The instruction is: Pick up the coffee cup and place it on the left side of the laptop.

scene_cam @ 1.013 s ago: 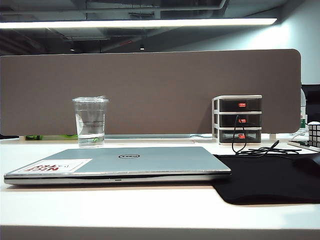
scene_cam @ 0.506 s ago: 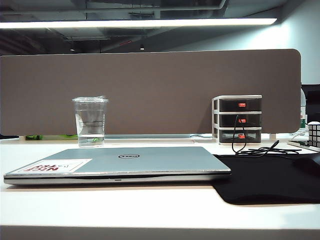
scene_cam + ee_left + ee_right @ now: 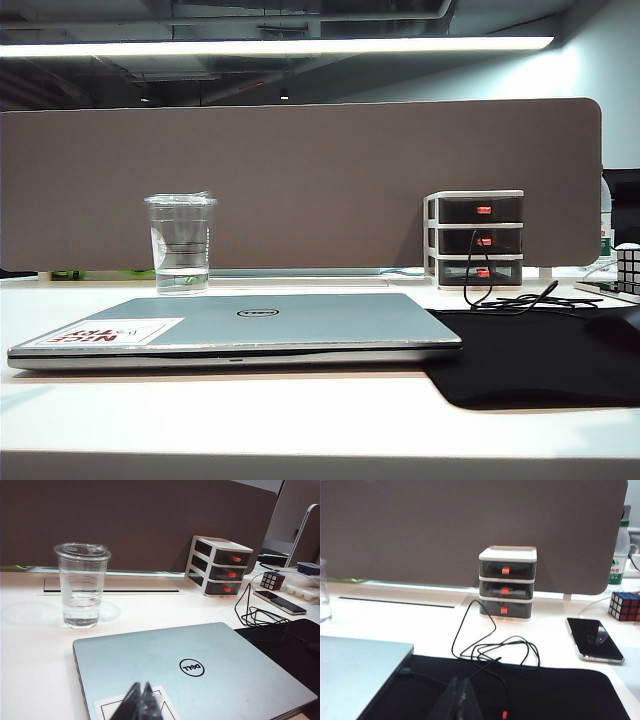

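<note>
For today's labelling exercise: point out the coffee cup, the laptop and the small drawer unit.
coffee cup (image 3: pixel 81 587), left wrist view, on its clear side wall.
laptop (image 3: pixel 192 667), left wrist view, on the lid's round logo.
drawer unit (image 3: pixel 507 582), right wrist view, on its front.

**Desk layout: cup behind laptop, drawers at the right**

The laptop (image 3: pixel 240 328) lies closed on the desk (image 3: pixel 300 420), its right edge touching a mat (image 3: pixel 540 360). The coffee cup (image 3: pixel 181 243) stands upright behind the laptop's left part, apart from it. A partition (image 3: pixel 300 180) runs behind everything. A drawer unit (image 3: pixel 475 237) stands before the partition, behind the mat, with a cable (image 3: pixel 500 295) trailing onto the mat. In the right wrist view a phone (image 3: pixel 594 638) lies right of the mat, a cube puzzle (image 3: pixel 625 606) behind it.
</note>
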Controlling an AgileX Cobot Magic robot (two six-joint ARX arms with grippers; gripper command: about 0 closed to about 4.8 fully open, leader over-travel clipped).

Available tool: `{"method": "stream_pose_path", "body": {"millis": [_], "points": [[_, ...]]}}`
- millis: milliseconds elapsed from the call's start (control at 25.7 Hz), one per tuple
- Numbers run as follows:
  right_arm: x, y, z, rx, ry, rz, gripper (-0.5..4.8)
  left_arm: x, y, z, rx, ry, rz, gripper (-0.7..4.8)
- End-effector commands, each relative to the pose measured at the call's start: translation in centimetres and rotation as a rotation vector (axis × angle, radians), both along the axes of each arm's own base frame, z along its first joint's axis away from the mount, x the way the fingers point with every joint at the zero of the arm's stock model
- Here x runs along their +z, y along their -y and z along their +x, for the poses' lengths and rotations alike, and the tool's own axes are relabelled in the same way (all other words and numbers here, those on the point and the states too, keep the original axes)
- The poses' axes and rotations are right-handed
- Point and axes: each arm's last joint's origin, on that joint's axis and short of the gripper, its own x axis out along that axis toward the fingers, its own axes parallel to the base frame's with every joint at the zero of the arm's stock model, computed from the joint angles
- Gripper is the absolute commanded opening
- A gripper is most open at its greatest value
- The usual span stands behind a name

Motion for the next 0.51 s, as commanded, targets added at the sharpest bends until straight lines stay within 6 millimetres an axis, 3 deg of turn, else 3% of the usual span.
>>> {"method": "stream_pose_path", "body": {"millis": [39,195,428,506], "points": [[-0.3,0.0,0.0,0.005,-0.014,0.026,-0.04,0.2,0.0,0.0,-0.01,-0.004,-0.051,-0.04],[-0.3,-0.3,0.0,0.117,-0.037,0.135,-0.04,0.3,-0.1,0.0,0.034,-0.004,-0.061,-0.04],[-0.9,-1.2,-0.4,0.468,-0.126,0.103,-0.04,0.3,-0.3,0.1,0.109,-0.002,-0.075,-0.05],[-1.0,-1.3,-0.4,0.473,-0.137,0.103,-0.04,0.2,-0.4,0.1,0.148,-0.013,-0.078,-0.04]]}}
